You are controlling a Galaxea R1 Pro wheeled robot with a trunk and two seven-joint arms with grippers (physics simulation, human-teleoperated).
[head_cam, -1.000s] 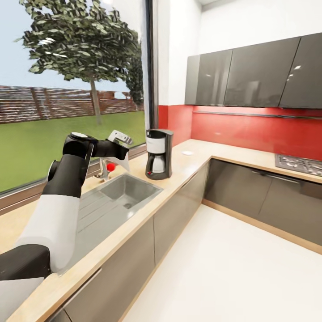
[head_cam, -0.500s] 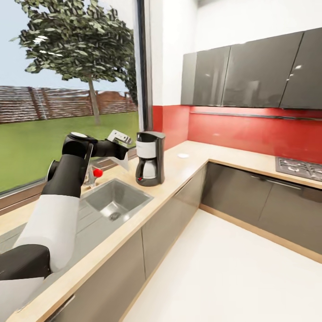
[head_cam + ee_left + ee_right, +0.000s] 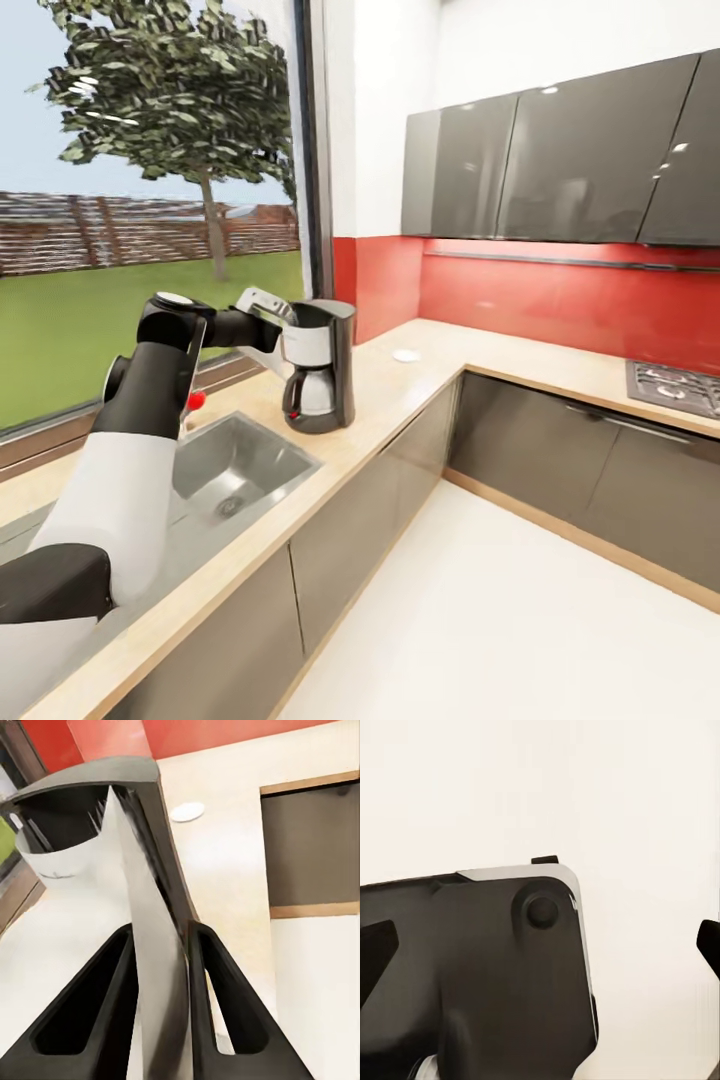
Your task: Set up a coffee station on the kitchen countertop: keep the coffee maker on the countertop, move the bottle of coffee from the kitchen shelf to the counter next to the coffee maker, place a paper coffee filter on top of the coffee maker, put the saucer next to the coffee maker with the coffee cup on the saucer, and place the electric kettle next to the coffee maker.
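Outside, past the tall window [image 3: 150,200] at far left: a leafy tree, a green lawn and a brown fence. Next, stretched forward over the steel sink [image 3: 225,470], the black-and-white left arm [image 3: 150,400], with a small red knob [image 3: 195,400] peeping out just behind the forearm.

Left jaws pressed together on a paper filter [image 3: 142,892], pinching the white sheet edge-on and holding it right up against the top of the coffee maker [image 3: 318,365]. From the wrist, seen close over the machine's dark top; contact between paper and machine impossible to tell.

Standing upright on the pale wood-look worktop [image 3: 390,390], just right of the sink: that same machine, with dark body, white housing and white jug. Faint dark mark on the white housing, too blurred to read. Nothing else crowding it on the side away from the arm.

Further along, well apart from the machine and toward the corner, lying flat on the worktop, a small white saucer [image 3: 405,355].

Behind, a red backsplash [image 3: 560,300]; above, glossy grey wall cupboards [image 3: 560,170]; below, grey base cabinets [image 3: 520,430] over a pale floor [image 3: 480,620]. At far right, set into the worktop, a gas hob [image 3: 675,385].

Right jaws spread wide with nothing between, seen from the wrist over the pale floor beside a dark rounded robot part [image 3: 472,975].
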